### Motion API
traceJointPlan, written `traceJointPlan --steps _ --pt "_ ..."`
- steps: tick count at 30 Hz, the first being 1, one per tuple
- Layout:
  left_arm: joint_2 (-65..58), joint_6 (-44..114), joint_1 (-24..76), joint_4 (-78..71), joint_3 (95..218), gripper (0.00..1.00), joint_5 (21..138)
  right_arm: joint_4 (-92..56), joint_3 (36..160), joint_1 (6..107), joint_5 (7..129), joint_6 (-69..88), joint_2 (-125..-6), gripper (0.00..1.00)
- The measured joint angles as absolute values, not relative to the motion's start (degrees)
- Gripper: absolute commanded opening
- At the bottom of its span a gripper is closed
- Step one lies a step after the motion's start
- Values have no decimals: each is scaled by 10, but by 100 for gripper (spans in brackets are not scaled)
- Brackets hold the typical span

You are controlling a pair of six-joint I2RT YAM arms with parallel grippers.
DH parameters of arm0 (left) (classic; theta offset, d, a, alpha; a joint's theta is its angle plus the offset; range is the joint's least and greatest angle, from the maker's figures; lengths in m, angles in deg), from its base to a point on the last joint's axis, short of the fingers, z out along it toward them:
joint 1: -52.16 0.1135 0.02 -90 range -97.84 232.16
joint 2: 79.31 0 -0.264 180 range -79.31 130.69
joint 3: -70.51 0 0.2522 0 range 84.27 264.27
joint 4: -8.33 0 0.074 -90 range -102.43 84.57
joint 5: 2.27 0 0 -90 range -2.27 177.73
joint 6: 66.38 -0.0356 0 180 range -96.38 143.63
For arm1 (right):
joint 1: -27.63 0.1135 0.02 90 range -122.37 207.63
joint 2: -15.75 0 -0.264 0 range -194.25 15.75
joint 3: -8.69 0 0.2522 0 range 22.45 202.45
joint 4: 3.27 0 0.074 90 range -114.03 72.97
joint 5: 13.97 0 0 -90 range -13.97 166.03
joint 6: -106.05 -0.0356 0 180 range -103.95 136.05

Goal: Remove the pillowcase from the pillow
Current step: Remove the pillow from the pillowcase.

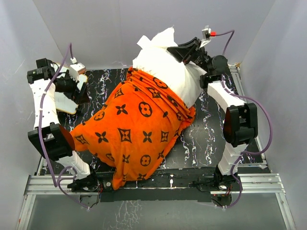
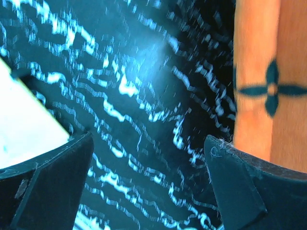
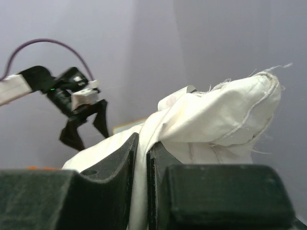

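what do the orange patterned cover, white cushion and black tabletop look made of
Orange black-motif pillowcase: soft, plush-looking fabric, matte, draping in folds. Plain white pillow: woven cloth, probably cotton-like, with stitched seams and frayed threads. Black white-veined tabletop: marble-look surface with some sheen, possibly only printed.

The top camera looks down on the pillow (image 1: 163, 67) from high up. The right wrist camera sees that pillow too, from very near. The left wrist camera faces the table (image 2: 134, 96), close up.
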State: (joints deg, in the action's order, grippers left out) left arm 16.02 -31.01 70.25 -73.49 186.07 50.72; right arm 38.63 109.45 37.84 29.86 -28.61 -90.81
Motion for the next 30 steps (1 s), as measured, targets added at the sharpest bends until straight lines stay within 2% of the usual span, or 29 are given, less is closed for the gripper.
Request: traceJointPlan --steps 2,5,8,13,17,18,20,22,23,26,28,29,30 --pt "182 -291 703 -751 1900 97 462 457 1091 373 276 -337 -908 8" --pt "221 -173 676 -709 1992 97 386 545 1090 374 248 -405 -908 8" --pt "249 -17 618 -604 2070 97 341 609 1090 384 232 -448 -908 8" --pt "325 184 483 -480 2198 97 285 625 1093 422 215 -454 -908 8" --pt "369 309 419 -397 2198 97 231 623 1088 442 205 -440 -907 8" --pt "369 345 417 -364 2171 94 216 619 1083 442 201 -434 -905 9" --pt "367 396 419 -310 2128 80 190 600 1077 442 190 -418 -900 22" --pt "362 435 424 -267 2085 63 171 572 1077 443 176 -399 -896 40" --pt "360 448 424 -250 2068 51 163 549 1077 445 164 -388 -891 45" --pt "356 469 417 -216 2030 3 154 498 1077 449 125 -363 -869 54" --pt "355 487 409 -194 2011 0 152 445 1072 453 106 -323 -844 63" --pt "355 494 405 -183 2005 0 152 405 1068 456 96 -294 -825 74" --pt "355 503 400 -166 1997 0 153 356 1068 460 90 -256 -807 91"
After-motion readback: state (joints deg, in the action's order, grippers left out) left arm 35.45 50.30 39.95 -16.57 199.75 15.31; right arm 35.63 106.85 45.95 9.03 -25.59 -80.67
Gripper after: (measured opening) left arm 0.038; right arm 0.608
